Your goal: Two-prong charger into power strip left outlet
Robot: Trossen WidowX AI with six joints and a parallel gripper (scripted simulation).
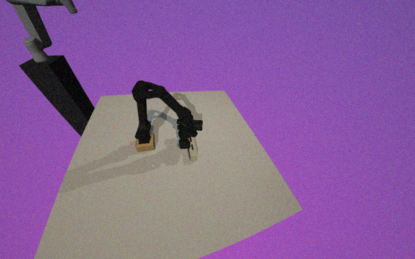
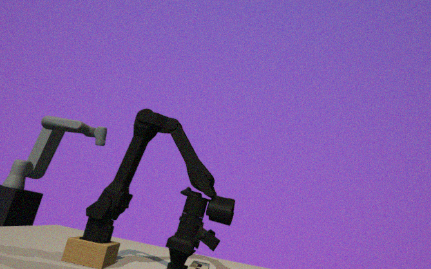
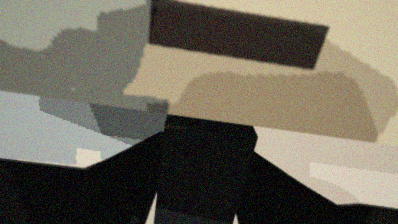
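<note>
My gripper (image 1: 183, 144) (image 2: 177, 259) points straight down and is shut on the black two-prong charger (image 3: 207, 160). It stands right over the near-left end of the cream power strip (image 1: 193, 152) (image 2: 199, 265) (image 3: 162, 75), which lies flat on the table (image 1: 170, 209). In the wrist view the charger's body fills the lower middle between my dark fingers, low against the strip's top face. A dark rectangular slot (image 3: 235, 32) shows on the strip beyond the charger. The prongs are hidden under the charger body, so I cannot tell whether they sit in an outlet.
My arm's wooden base block (image 1: 145, 146) (image 2: 89, 252) stands just left of the strip. A grey second arm (image 2: 59, 133) on a black pedestal (image 1: 57, 87) (image 2: 6, 203) stands off the table's far left corner.
</note>
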